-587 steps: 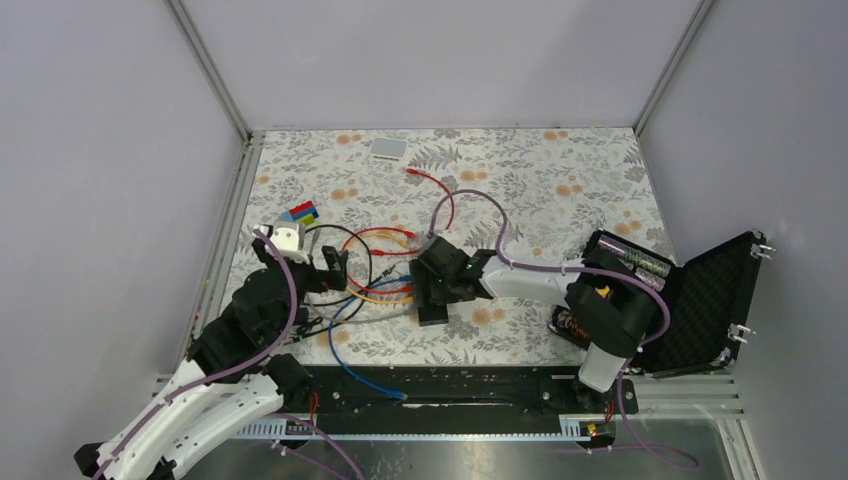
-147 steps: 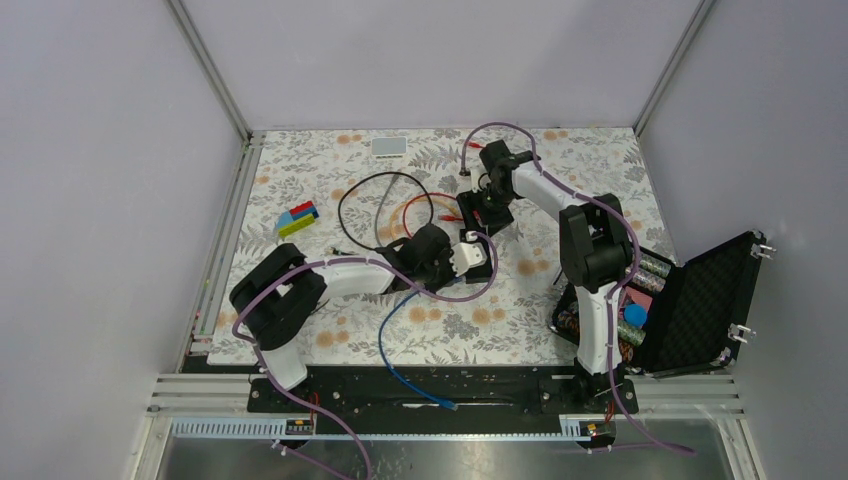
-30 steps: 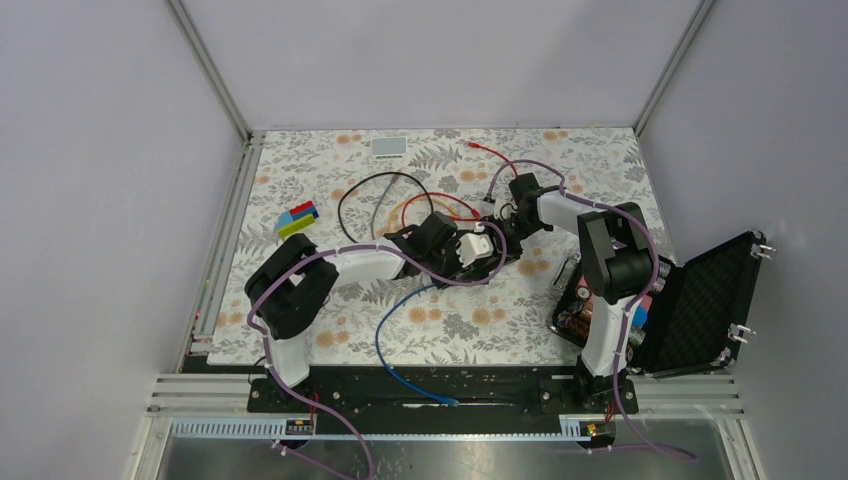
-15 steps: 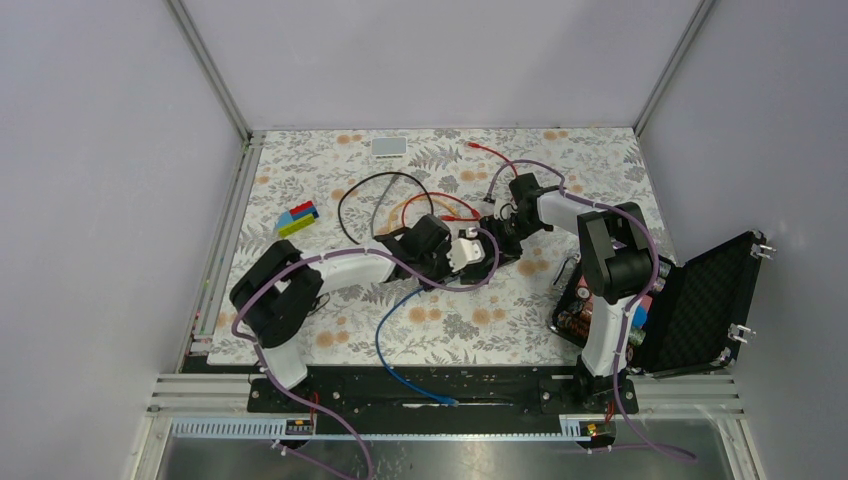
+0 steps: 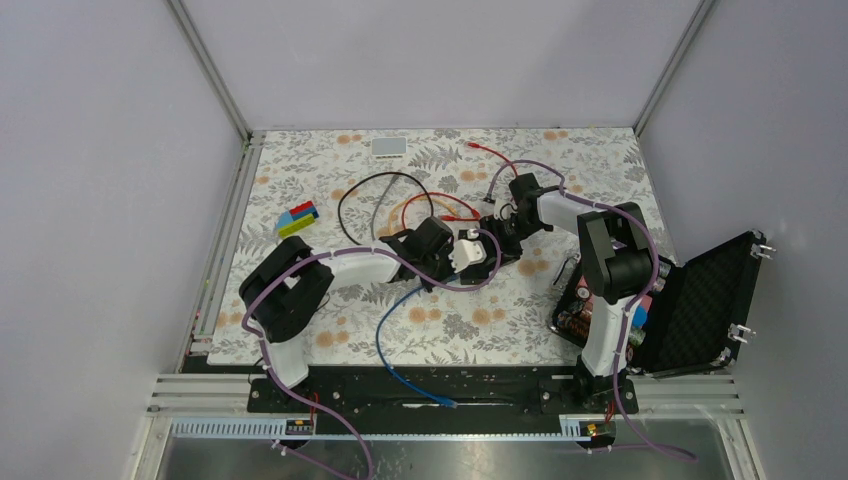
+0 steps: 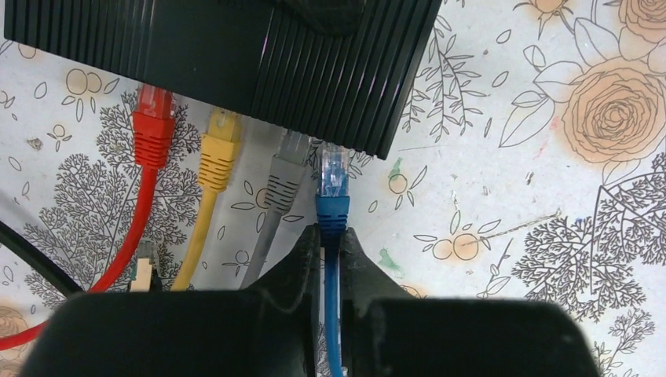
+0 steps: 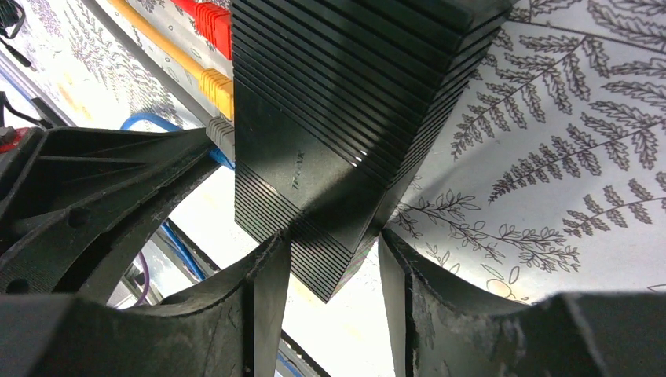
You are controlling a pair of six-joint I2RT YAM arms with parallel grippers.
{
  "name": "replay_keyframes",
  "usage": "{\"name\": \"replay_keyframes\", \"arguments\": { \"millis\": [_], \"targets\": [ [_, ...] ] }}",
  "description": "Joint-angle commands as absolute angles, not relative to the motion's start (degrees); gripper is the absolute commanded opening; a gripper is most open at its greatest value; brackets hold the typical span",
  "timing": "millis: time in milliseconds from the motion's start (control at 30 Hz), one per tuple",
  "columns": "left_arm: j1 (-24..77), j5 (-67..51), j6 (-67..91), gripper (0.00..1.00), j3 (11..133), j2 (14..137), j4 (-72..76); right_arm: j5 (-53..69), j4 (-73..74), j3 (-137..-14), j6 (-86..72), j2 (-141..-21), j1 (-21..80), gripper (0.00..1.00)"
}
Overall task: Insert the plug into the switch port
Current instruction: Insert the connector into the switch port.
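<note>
The left hand [image 6: 330,236] is pinching the blue plug [image 6: 333,184] at the tail of its boot, with its fingers [image 6: 302,259] pressed together on it. The plug's clear tip is pointing at the near edge of the black ribbed switch [image 6: 236,47] and meeting that edge right by the end corner. The switch port is lying hidden under the edge, so I cannot tell whether the tip is inside.

On one side, the grey plug [image 6: 284,177], yellow plug [image 6: 219,153] and red plug [image 6: 152,133] are sitting in a row along the same edge, with the grey one just beside the blue. On the other side, bare floral bench [image 6: 510,236] is lying open.

The right hand [image 7: 330,263] is straddling the switch's narrow end, its fingers [image 7: 267,298] pressing against both sides of the corner. In the top view both arms are meeting mid-bench. An open black case [image 5: 705,300] is standing at the right edge, well apart.
</note>
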State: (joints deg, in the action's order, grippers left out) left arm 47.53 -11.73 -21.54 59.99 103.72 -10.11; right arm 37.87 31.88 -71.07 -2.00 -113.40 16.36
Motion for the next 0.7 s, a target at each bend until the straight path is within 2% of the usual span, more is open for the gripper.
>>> {"name": "replay_keyframes", "arguments": {
  "millis": [0, 100, 167, 367, 667],
  "targets": [
    [47.4, -11.7, -22.1, 0.00, 59.8, 104.4, -8.2, 37.6, 33.9, -71.9, -1.7, -114.1, 17.0, 0.53],
    [47.2, -13.3, -23.9, 0.00, 58.7, 103.1, -6.7, 36.4, 35.2, -73.6, -1.3, -114.7, 17.0, 0.60],
    [46.9, -14.9, -24.9, 0.00, 58.8, 103.0, -6.0, 35.9, 36.3, -74.8, -0.7, -115.1, 17.0, 0.61],
    [46.7, -18.0, -25.6, 0.00, 59.7, 102.5, -6.9, 34.3, 39.6, -77.5, 1.3, -116.6, 16.9, 0.60],
    [46.6, -15.4, -25.5, 0.00, 59.3, 100.2, -6.9, 32.9, 41.5, -79.2, 2.4, -117.1, 16.8, 0.58]
  ]
}}
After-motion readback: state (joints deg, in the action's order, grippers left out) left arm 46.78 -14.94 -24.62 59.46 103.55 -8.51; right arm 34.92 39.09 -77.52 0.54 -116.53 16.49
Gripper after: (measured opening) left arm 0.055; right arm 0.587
